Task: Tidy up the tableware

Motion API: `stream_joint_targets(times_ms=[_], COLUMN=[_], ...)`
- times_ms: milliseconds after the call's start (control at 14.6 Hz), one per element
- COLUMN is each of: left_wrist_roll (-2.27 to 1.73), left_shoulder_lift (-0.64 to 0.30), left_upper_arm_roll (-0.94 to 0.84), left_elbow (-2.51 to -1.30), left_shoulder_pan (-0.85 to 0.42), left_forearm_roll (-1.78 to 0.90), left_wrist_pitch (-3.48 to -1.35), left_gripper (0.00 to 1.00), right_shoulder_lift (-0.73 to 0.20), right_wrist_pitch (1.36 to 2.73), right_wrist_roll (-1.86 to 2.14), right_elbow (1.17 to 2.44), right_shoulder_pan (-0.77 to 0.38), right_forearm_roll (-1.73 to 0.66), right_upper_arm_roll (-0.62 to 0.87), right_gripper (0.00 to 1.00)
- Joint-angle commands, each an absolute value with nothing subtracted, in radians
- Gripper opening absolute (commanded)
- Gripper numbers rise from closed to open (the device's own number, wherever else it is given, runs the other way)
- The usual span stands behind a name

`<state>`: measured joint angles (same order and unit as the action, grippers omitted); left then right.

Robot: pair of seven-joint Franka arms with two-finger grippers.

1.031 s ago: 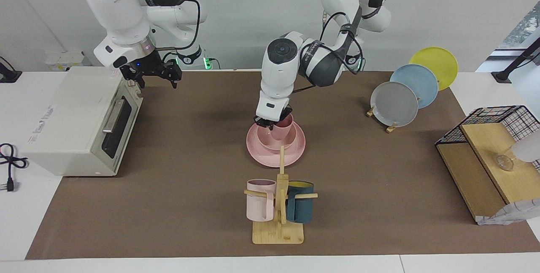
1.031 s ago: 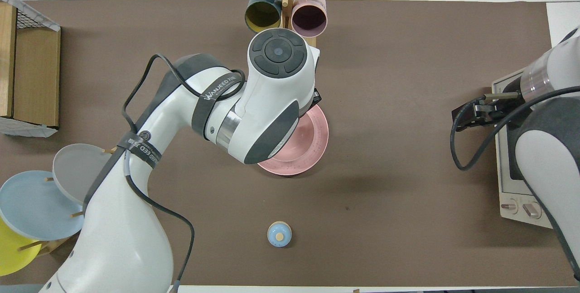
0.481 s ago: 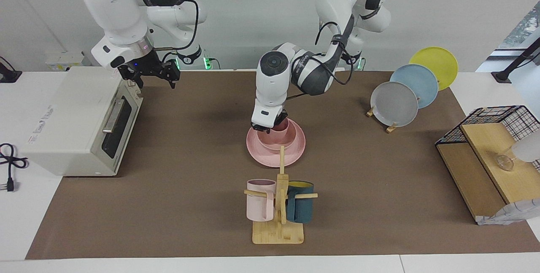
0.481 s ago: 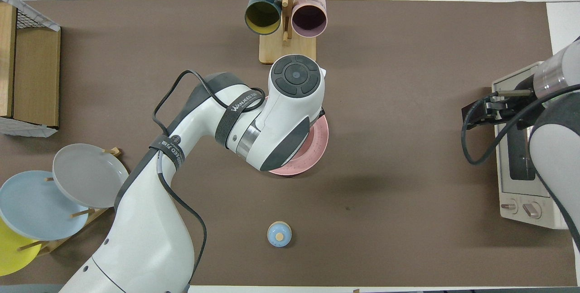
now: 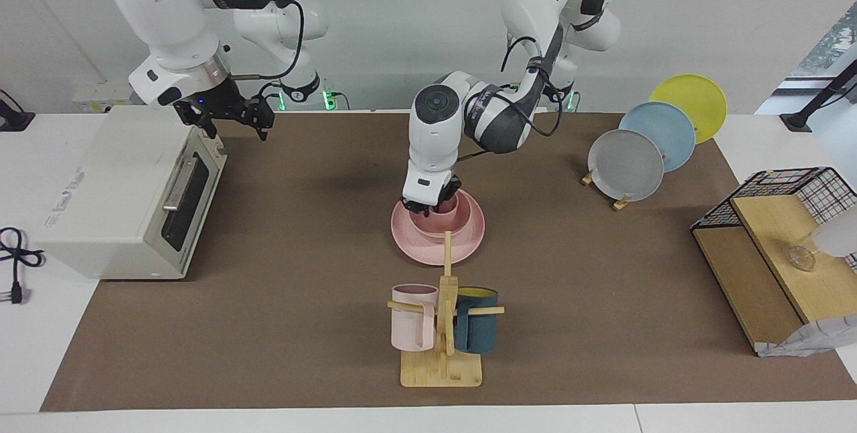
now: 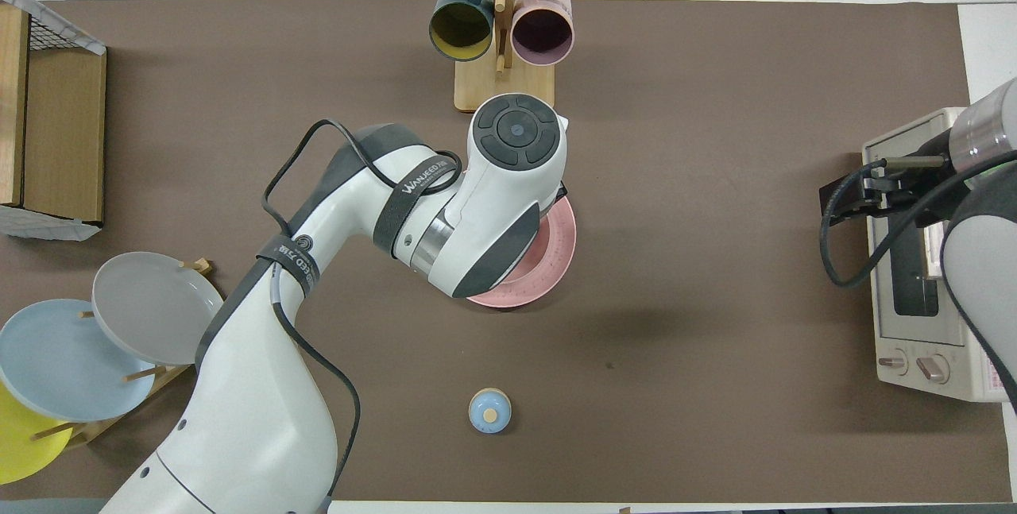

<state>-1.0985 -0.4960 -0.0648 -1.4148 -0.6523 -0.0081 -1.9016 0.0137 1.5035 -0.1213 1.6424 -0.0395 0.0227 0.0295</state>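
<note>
The pink plate (image 5: 408,245) lies at the middle of the brown mat, with the pink bowl (image 5: 435,224) on it. The pink cup (image 5: 450,203) stands upright inside the bowl. My left gripper (image 5: 428,206) reaches down into the bowl and is opening to let go of the cup's rim. In the overhead view the left arm covers the bowl and cup, and only the plate's edge (image 6: 548,260) shows. My right gripper (image 5: 227,124) is open and empty, up in the air over the toaster oven's corner; it also shows in the overhead view (image 6: 842,200).
A wooden mug rack (image 5: 442,369) with a pale pink mug (image 5: 413,322) and a teal mug (image 5: 477,331) stands farther from the robots than the plate. Toaster oven (image 5: 127,199) at the right arm's end. Grey, blue and yellow plates (image 5: 626,164) and a wire shelf (image 5: 776,245) at the left arm's end. A small blue knob (image 6: 489,411).
My left gripper has lowered the pink cup from above the bowl down into it. My right gripper has drifted slightly toward the right arm's end of the table.
</note>
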Motion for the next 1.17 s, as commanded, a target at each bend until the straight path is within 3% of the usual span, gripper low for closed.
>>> stream_joint_targets(times_ms=[0, 275, 618, 893, 1099], left_wrist_roll=[-1.045, -0.852, -0.348, -0.195, -0.163], left_shoulder_lift=[-0.352, -0.177, -0.037, 0.124, 0.156], left_upper_arm_roll=[-0.063, -0.061, -0.061, -0.060, -0.060], left_elbow=[-1.434, -1.437, -1.503, -1.770, -1.830], left_shoulder_pan=[-0.560, -0.376, -0.120, -0.084, -0.095], left_forearm_roll=[0.009, 0.002, -0.002, -0.002, -0.002], left_wrist_pitch=[-1.803, -1.642, -1.477, -1.580, -1.618], left_gripper=[1.00, 1.00, 1.00, 1.00, 1.00], right_shoulder_lift=[0.034, 0.035, 0.043, 0.040, 0.037], right_wrist_pitch=[1.496, 1.491, 1.497, 1.502, 1.508], right_wrist_roll=[-0.074, -0.052, -0.049, -0.061, -0.046], right_elbow=[1.655, 1.654, 1.652, 1.647, 1.634], right_shoulder_pan=[0.017, 0.034, 0.020, 0.020, 0.021], right_forearm_roll=[0.018, 0.018, 0.018, 0.006, 0.003], right_upper_arm_roll=[0.070, 0.086, 0.078, 0.060, 0.055], right_gripper=[1.00, 1.00, 1.00, 1.00, 1.00])
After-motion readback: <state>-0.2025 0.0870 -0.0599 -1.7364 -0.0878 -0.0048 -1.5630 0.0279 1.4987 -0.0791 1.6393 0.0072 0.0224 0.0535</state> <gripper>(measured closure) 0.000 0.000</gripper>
